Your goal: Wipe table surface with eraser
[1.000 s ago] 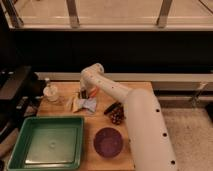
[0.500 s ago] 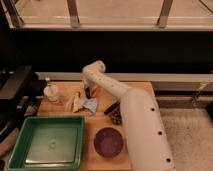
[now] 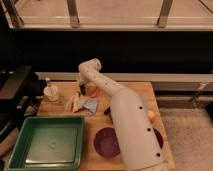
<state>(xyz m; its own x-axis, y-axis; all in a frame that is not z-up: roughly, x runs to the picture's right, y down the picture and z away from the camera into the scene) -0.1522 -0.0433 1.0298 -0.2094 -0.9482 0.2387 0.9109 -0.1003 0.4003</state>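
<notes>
My gripper [image 3: 82, 92] hangs from the white arm [image 3: 127, 125] at the back of the table surface [image 3: 141, 93], a light wooden top. It is shut, just behind a blue-grey cloth [image 3: 89, 105], and I cannot tell whether it holds anything. A small dark piece [image 3: 107, 110] shows at the arm's left edge. It may be the eraser, and the arm hides most of it.
A green tray [image 3: 45, 142] fills the front left. A purple bowl [image 3: 106, 142] sits beside it, partly under the arm. A white bottle [image 3: 50, 92] stands at the back left. A yellow item [image 3: 75, 104] lies by the cloth and an orange one [image 3: 93, 90] by the gripper.
The arm's lower part has swung left over the table and now covers most of the dark piece. The gripper has stayed near the cloth at the back.
</notes>
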